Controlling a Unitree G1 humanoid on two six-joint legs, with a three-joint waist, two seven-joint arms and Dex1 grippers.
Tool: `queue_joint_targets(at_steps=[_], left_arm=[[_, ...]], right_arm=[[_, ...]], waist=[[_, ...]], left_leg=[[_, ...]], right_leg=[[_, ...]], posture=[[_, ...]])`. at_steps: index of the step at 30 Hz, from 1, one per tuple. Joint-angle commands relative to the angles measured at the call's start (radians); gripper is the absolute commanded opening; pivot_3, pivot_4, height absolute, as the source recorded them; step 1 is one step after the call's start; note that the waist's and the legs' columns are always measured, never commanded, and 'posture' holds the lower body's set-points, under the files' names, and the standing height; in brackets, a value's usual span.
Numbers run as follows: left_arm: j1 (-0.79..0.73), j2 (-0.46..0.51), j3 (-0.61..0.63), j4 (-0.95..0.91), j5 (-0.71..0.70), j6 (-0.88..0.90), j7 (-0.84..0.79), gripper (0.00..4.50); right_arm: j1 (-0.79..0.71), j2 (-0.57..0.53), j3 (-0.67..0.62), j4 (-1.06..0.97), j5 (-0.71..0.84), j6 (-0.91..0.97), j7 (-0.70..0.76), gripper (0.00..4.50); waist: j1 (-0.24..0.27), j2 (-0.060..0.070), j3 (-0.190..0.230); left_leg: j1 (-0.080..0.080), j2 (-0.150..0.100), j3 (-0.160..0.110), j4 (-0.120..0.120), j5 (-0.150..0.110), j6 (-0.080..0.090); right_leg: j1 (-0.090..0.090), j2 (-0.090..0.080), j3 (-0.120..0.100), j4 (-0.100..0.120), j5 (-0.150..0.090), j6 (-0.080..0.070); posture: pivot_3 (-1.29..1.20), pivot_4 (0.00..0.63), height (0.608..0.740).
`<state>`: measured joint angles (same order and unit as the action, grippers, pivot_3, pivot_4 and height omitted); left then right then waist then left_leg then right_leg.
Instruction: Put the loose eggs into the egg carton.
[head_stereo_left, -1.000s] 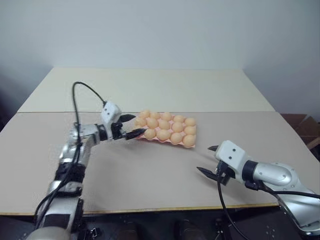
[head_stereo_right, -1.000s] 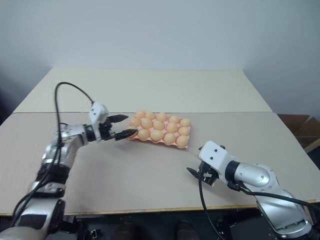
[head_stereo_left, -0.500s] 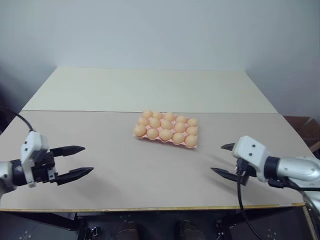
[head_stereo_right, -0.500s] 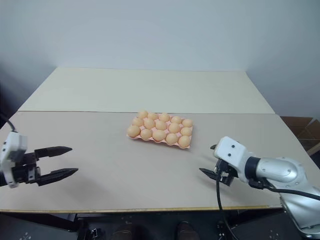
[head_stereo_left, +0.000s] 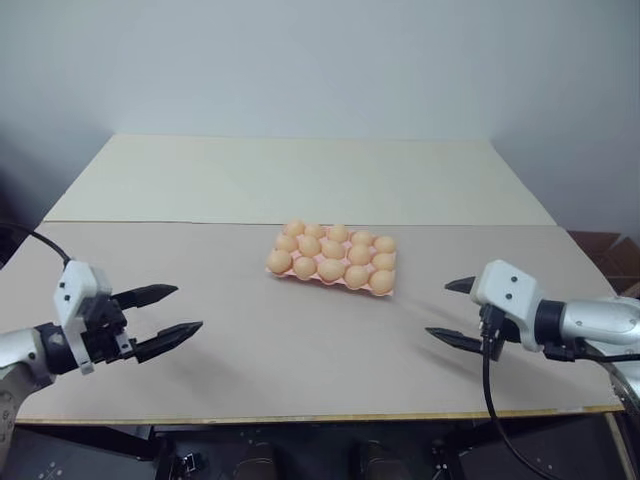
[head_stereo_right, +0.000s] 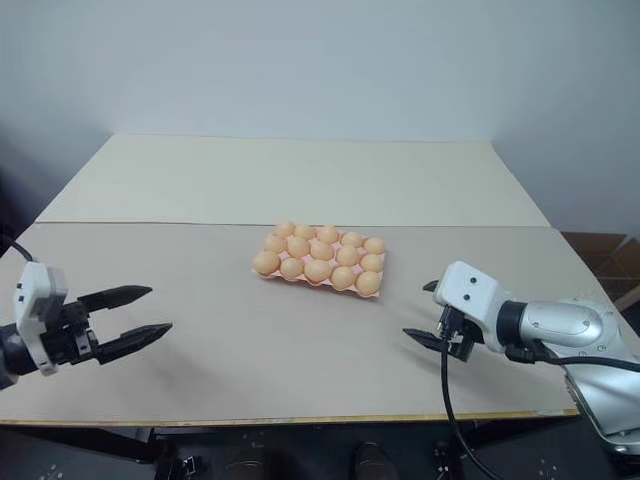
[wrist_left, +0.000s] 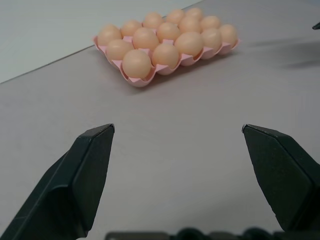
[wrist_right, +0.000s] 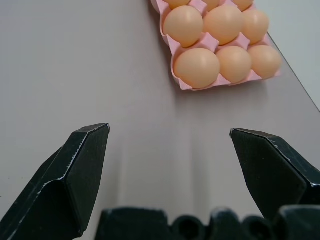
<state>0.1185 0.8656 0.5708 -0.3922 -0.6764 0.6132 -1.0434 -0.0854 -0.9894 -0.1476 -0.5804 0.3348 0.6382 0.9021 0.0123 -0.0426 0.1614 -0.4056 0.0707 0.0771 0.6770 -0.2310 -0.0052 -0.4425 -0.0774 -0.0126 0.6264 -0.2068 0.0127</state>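
Observation:
The pink egg carton (wrist_left: 142, 81) lies in the middle of the table, and pale orange eggs (head_stereo_left: 331, 268) sit in its cups. Loose eggs are out of view; every egg I see rests in the carton. My left gripper (head_stereo_left: 189, 307) hovers over the front left of the table, well away from the carton, open and empty. Its fingertips (wrist_left: 102, 135) point toward the carton's short end. My right gripper (head_stereo_left: 437, 308) hangs at the front right, also open and empty, a short way off the carton's near right corner (wrist_right: 186, 86).
The tabletop is two beige boards joined by a seam (head_stereo_left: 150, 224) running across behind the carton. The front edge (head_stereo_left: 300, 415) lies just below both grippers. A brown cardboard box (head_stereo_left: 605, 250) stands beyond the table's right side. A black cable (head_stereo_left: 487, 385) hangs from my right wrist.
My left gripper has drawn back from the carton's left end to the table's front left, still open. My right gripper has shifted slightly to the right.

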Motion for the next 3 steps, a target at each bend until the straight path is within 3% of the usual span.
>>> queue_joint_targets(at_steps=[1,3], left_arm=[[-0.01,0.015,0.016,-0.025,-0.04,0.011,0.008,4.47],[-0.008,0.009,0.017,-0.025,-0.049,-0.001,0.003,4.47]], right_arm=[[0.027,-0.011,-0.005,-0.041,-0.004,-0.015,0.002,4.5],[0.017,-0.015,-0.006,-0.037,-0.001,-0.014,0.002,4.5]], waist=[[0.0,0.0,0.0],[0.0,0.0,0.0]], left_leg=[[0.0,0.0,0.0,0.0,0.0,0.0],[0.0,0.0,0.001,0.0,0.0,0.0]], right_leg=[[0.0,0.0,0.0,-0.001,0.0,0.0],[0.0,0.0,0.001,-0.001,0.0,0.0]], posture=[[0.0,0.15,0.74],[0.0,0.15,0.74]])
